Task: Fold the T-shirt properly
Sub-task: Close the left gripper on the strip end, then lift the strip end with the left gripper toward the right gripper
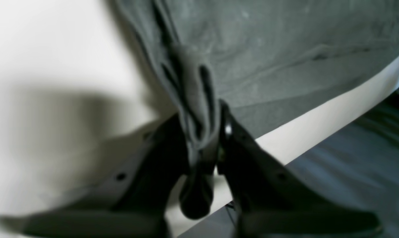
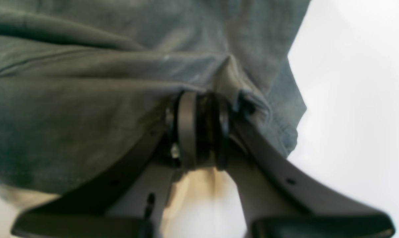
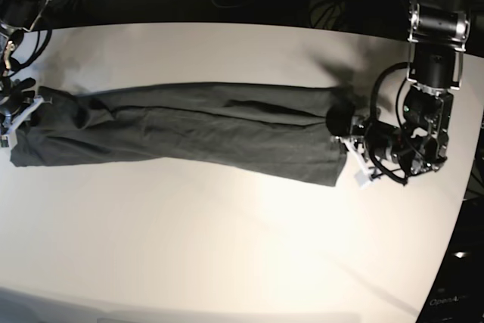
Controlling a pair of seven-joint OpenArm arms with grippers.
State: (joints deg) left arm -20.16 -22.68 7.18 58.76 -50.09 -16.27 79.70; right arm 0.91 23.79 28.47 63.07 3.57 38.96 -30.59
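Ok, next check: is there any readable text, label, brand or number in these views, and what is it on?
"OpenA...": faint pale lettering on a dark surface at the base view's bottom right corner, cut off by the frame edge; the rest cannot be read.
T-shirt: no print or label showing.
Wrist views: too blurred, no text visible.

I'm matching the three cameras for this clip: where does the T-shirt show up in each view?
Left wrist: the T-shirt fills the top and right, a bunched fold pinched in the left gripper.
Right wrist: it covers the upper left, its edge clamped in the right gripper.
Base: it lies stretched as a long band across the table's middle, between both arms.
Shared landmark: the white table, seen beside the cloth in every view.
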